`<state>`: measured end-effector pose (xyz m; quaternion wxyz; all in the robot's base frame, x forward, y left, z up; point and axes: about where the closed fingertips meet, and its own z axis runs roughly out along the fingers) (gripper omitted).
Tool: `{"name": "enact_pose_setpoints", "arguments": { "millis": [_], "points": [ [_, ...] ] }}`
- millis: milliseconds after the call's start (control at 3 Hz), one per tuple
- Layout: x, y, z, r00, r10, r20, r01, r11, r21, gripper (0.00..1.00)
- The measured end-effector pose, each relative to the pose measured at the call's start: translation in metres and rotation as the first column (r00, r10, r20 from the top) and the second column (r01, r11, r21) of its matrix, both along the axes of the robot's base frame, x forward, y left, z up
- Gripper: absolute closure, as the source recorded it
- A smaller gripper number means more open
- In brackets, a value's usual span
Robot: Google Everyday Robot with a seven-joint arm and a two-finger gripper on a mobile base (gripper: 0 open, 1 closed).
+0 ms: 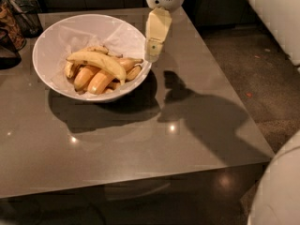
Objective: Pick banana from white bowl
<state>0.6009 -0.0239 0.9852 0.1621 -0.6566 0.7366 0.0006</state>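
Note:
The white bowl [56, 46] sits on the left back part of a grey table and is lined with crinkled white paper. In it lies the banana [96, 60], long, curved and pale yellow, on top of several shorter orange-yellow bananas [91, 78]. My gripper [153, 55] hangs from above with its cream finger pointing down over the bowl's right rim, to the right of the banana and apart from it.
The grey table [140, 139] extends to the front and right, with its edge at the right and front. Dark baskets or containers [18, 18] stand at the back left. A white robot part [276, 191] is at the lower right.

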Motion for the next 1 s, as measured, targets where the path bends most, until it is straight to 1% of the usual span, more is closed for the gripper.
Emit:
{"name": "enact_pose_setpoints", "arguments": {
  "millis": [333,667,1000],
  "points": [
    [0.004,0.004,0.002,0.9998,0.0,0.02,-0.001,1.0,0.015,0.0],
    [0.002,0.021,0.004,0.9997,0.015,0.022,-0.015,0.999,0.039,0.0],
    [0.0,0.068,0.0,0.9971,0.073,-0.022,-0.072,0.996,0.046,0.0]
  ]
}}
